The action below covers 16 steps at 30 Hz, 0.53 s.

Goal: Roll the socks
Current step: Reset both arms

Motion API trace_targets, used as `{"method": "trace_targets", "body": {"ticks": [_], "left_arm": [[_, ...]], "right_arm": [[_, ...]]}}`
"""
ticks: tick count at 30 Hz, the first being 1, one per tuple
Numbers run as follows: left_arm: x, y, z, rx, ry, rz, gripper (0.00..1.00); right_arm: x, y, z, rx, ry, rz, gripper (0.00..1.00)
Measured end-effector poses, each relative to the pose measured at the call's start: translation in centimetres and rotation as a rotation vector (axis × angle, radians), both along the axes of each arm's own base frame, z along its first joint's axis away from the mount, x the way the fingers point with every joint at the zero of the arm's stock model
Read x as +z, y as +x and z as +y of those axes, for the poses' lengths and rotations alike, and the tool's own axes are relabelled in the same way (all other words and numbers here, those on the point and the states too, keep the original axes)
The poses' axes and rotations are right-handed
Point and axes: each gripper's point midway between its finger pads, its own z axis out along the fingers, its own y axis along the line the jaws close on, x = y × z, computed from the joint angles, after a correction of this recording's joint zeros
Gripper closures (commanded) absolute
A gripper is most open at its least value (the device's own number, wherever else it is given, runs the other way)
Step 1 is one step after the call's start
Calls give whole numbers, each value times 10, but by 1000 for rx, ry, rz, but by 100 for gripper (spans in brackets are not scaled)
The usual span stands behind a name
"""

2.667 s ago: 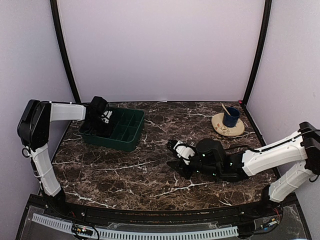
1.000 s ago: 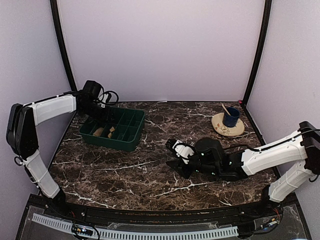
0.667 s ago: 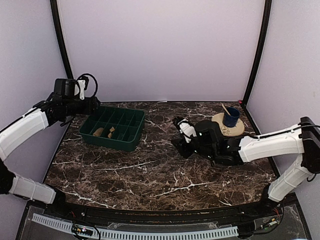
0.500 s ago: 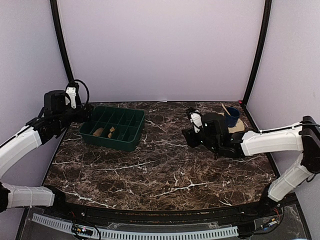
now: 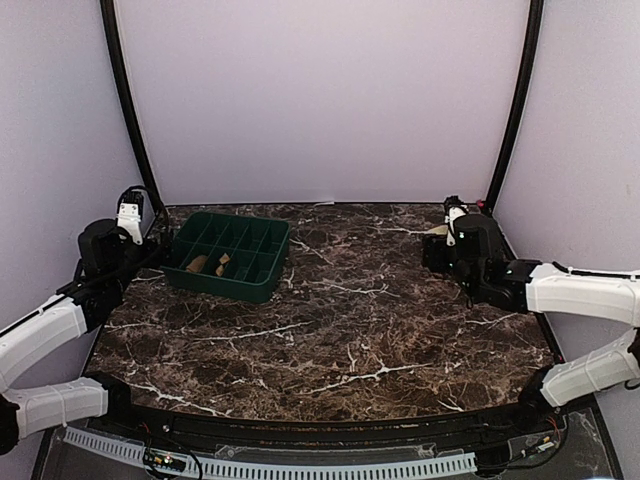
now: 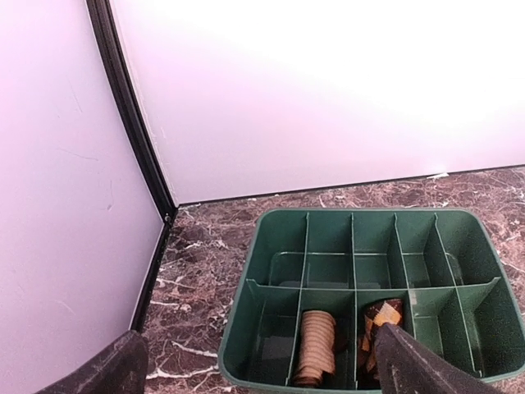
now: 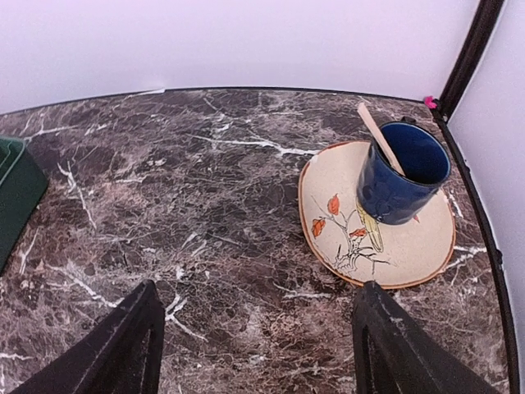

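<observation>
Both socks lie rolled in the front row of the green tray (image 6: 246,328). The plain tan sock (image 6: 316,345) fills the second compartment from the left, and the diamond-checkered sock (image 6: 381,316) sits in the one to its right. From above, the tan sock (image 5: 197,263) and the checkered sock (image 5: 222,262) show as small rolls. My left gripper (image 6: 258,382) hangs open and empty just short of the tray's near rim, its right finger (image 6: 410,369) partly covering the checkered sock. My right gripper (image 7: 258,361) is open and empty over bare marble beside the plate.
A cream plate (image 7: 344,238) with a leaf drawing carries a blue cup (image 7: 402,176) holding a wooden stick (image 7: 376,131) at the back right. The tray (image 5: 262,285) stands at the back left. Black frame posts (image 6: 135,123) mark the corners. The left gripper (image 5: 158,252) and right gripper (image 5: 432,255) stay near opposite sides.
Both grippers have opened. The left arm drew back from the tray toward the left edge. The right arm swung from the table's middle to the back right, near the plate.
</observation>
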Motion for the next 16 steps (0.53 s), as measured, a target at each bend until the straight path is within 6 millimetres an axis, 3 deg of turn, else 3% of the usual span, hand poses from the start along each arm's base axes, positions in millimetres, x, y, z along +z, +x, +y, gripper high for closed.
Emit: {"method": "trace_targets", "body": {"ticks": [6, 16], "left_arm": [[14, 3, 1, 3, -5, -59, 1], [17, 3, 2, 5, -9, -76, 1]], "right_arm": [[-8, -7, -18, -77, -2, 20, 21], [-14, -13, -29, -123, 1, 24, 21]]}}
